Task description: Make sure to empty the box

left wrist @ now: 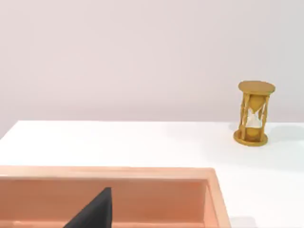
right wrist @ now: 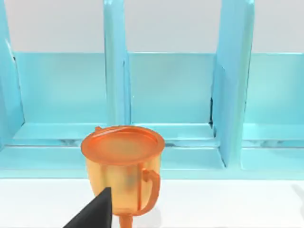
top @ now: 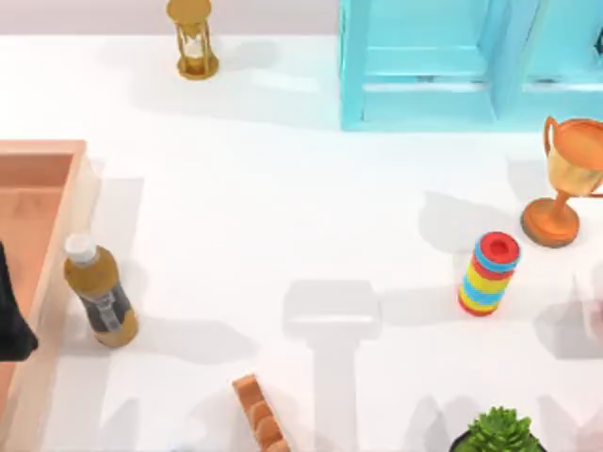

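The white tabletop (top: 283, 226) is the biggest thing. At its far edge stands one turquoise-blue shelf (top: 443, 66). One box (top: 38, 179) with an orange floor and pale peach walls sits at the left side; no things can be seen on the part of its floor that shows. The left arm's dark tool (top: 11, 315) hangs over the box, and I cannot tell if it is clenched or released. One bottle (top: 99, 292) with a white cap and a dark label stands on the tabletop just beside the box wall. No words on the label can be read. One orange trophy cup (top: 570, 179) stands at the right, with one stack of colored rings (top: 488, 273) near it. One gold hourglass (top: 193, 38) stands at the far edge. One green plant (top: 499, 433) sits at the near edge.
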`<state>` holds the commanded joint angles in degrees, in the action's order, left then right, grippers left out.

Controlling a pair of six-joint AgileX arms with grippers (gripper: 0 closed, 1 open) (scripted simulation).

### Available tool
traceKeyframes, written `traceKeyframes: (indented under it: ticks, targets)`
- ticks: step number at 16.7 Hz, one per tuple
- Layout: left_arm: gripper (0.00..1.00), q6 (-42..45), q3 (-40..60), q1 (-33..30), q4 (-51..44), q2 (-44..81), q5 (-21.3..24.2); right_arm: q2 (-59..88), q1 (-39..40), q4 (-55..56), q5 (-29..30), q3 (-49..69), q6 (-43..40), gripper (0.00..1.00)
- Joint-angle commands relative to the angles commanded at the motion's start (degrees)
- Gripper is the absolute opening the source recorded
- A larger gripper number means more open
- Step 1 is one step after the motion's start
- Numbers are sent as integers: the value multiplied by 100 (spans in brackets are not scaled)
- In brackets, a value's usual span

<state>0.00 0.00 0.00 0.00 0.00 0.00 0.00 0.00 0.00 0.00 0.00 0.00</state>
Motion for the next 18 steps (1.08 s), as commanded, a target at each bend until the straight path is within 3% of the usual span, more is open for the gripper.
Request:
traceKeyframes:
  ticks: [4,7,18]
  targets:
    - [100,58,173,54,-170,186,-2,0,0,0,0,0,0,100]
    - [100,264,834,241,-814,909,0,0,0,0,0,0,0,100]
    - [100,1472,4905,1394,-4912,6257,7,0,0,0,0,0,0,100]
